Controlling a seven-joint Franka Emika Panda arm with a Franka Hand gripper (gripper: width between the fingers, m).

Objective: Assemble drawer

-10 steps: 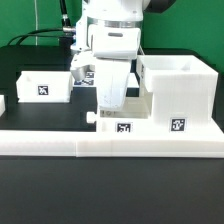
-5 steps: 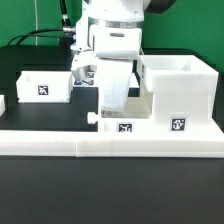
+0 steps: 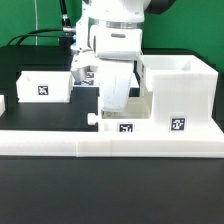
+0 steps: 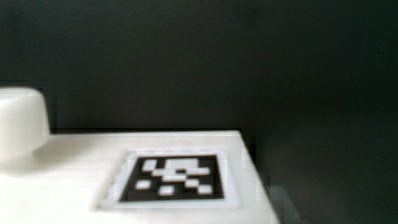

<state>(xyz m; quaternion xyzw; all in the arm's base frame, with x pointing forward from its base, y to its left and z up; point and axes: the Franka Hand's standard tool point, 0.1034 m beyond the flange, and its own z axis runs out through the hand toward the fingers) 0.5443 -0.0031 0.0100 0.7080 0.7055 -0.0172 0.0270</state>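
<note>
The drawer's tall boxy shell (image 3: pixel 176 92) stands at the exterior view's right, its marker facing the front. A small open-top tray (image 3: pixel 124 122) with a marker lies just left of it, with a small knob (image 3: pixel 92 117) at its left end. My gripper (image 3: pixel 112 106) reaches straight down onto this tray. Its fingertips are hidden, so I cannot tell if it is open or shut. The wrist view shows the tray's white face (image 4: pixel 80 160) and marker (image 4: pixel 178 176) very close, with a rounded white part (image 4: pixel 18 120) beside them. No fingers show there.
A second open-top tray (image 3: pixel 44 85) with a marker sits at the exterior view's left on the black table. A long low white rail (image 3: pixel 110 143) runs across the front. Black cables lie at the back left.
</note>
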